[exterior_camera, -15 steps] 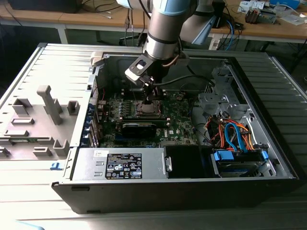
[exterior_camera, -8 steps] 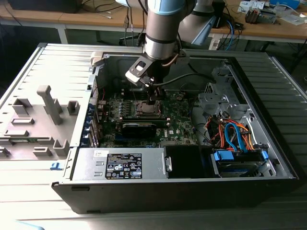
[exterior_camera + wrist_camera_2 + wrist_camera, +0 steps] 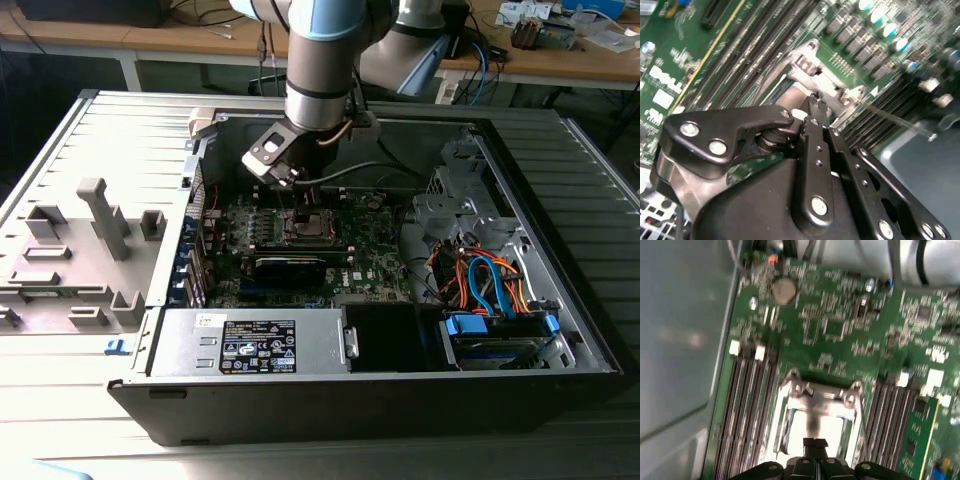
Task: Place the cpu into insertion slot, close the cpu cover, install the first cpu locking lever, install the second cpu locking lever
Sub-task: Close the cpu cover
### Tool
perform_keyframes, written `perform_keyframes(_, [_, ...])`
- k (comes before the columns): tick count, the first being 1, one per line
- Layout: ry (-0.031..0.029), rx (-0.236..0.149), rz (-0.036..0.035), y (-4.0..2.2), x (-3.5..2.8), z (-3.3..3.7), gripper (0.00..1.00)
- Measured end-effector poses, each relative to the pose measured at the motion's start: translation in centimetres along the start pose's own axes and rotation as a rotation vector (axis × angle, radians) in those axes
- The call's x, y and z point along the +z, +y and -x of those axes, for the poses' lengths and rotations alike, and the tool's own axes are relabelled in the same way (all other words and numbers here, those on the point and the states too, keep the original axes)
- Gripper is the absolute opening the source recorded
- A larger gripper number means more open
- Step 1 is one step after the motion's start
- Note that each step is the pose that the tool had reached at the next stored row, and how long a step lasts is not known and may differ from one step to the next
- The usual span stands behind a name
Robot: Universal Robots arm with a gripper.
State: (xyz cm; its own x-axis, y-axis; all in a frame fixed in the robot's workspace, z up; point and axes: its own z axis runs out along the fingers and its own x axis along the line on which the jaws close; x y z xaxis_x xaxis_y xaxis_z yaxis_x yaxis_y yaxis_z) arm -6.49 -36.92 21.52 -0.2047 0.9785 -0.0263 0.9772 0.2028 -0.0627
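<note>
The claw [image 3: 303, 205] is reaching down inside an open computer case [image 3: 560, 200] that is lying on the desk [image 3: 60, 400]. It is hanging right over the insertion slot [image 3: 308, 226] in the middle of the green motherboard [image 3: 370, 255]. The exterior view is giving the wider setting that the wrist cameras are missing: a grey power supply [image 3: 250, 345] along the near wall of the case, and a bundle of blue and orange cables [image 3: 490, 280] toward the exterior view's right.

The first wrist view is looking straight down on the socket. There the cpu cover [image 3: 820, 396] is lying flat over it, and a pale, shiny square is showing through its window, which reads as the cpu [image 3: 832, 427] seated in the slot. The claw [image 3: 815, 442] is sitting at the window's edge with its two black fingertips [image 3: 809, 442] pressed together and nothing showing between them; whether they are touching the chip I cannot tell.

The second wrist view is looking along the claw [image 3: 814, 102] from the side. It is adding a thin wire lever [image 3: 890, 116] that is running out from a corner of the socket frame to a hooked end. Whether that lever is latched I cannot tell.
</note>
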Motion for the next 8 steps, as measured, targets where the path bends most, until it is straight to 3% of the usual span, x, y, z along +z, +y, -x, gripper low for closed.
perform_keyframes(2, [0.0002, 0.000, 0.0002, -0.61, 0.14, -0.14, 0.11])
perform_keyframes(8, [-0.0005, 0.000, 0.0000, -0.63, 0.74, -0.16, 0.11])
